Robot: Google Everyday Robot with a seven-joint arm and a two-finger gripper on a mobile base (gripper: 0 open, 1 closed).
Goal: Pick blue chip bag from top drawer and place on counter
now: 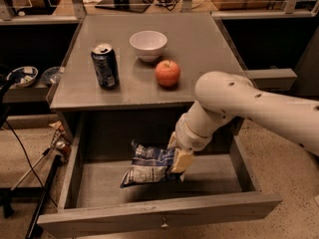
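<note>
The blue chip bag [148, 165] is dark blue on top and silver-white below. It hangs tilted above the floor of the open top drawer [209, 176]. My gripper [177, 159] is shut on the bag's right edge and holds it up inside the drawer, below the counter's front edge. My white arm reaches in from the right. The counter [199, 49] is the flat grey top above the drawer. The drawer's small metal knob [161, 225] shows on its front.
On the counter stand a dark blue soda can [105, 65], a white bowl [148, 44] and a red apple [167, 73]. A side shelf [271, 77] juts out at the right. Cables and a stand [40, 203] lie on the floor at the left.
</note>
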